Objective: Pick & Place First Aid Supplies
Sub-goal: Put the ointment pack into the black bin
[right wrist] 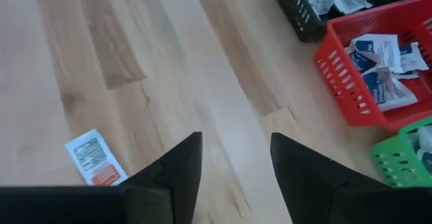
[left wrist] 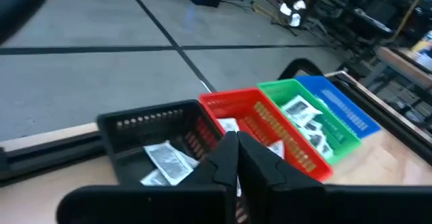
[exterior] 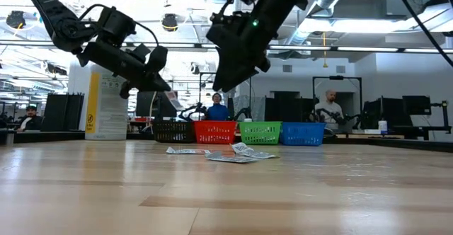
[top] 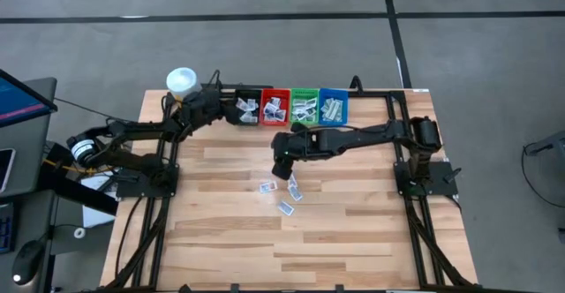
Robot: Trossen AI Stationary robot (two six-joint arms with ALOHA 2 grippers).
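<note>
Low view, nearest first: bare wood desk (exterior: 226, 192), then four loose packets (exterior: 230, 155) lying flat mid-desk, then the bin row behind: black bin (exterior: 173, 131), red bin (exterior: 215, 131), green bin (exterior: 260, 132), blue bin (exterior: 303, 133). People sit in the room beyond. This view shows both arms lifted well off the desk, which the high view can't.

High view gives layout instead: right end effector (top: 281, 167) hangs just beside the loose packets (top: 284, 196), on the bin side; left end effector (top: 231, 104) sits by the black bin (top: 247, 108), near the white-capped bottle (top: 181, 82). All four bins hold packets.

Right wrist view: fingers partly open, nothing btwn them; one packet w/ orange print (right wrist: 95, 158) on the desk just beside them, red bin (right wrist: 368, 62) w/ blue-print packets farther off.

Left wrist view: fingers (left wrist: 260, 166) pressed together, tips over the black/red bin edge; a thin white sliver shows btwn them, can't tell if it's a pinched packet. Crumpled packets (left wrist: 165, 163) lie in the black bin.
</note>
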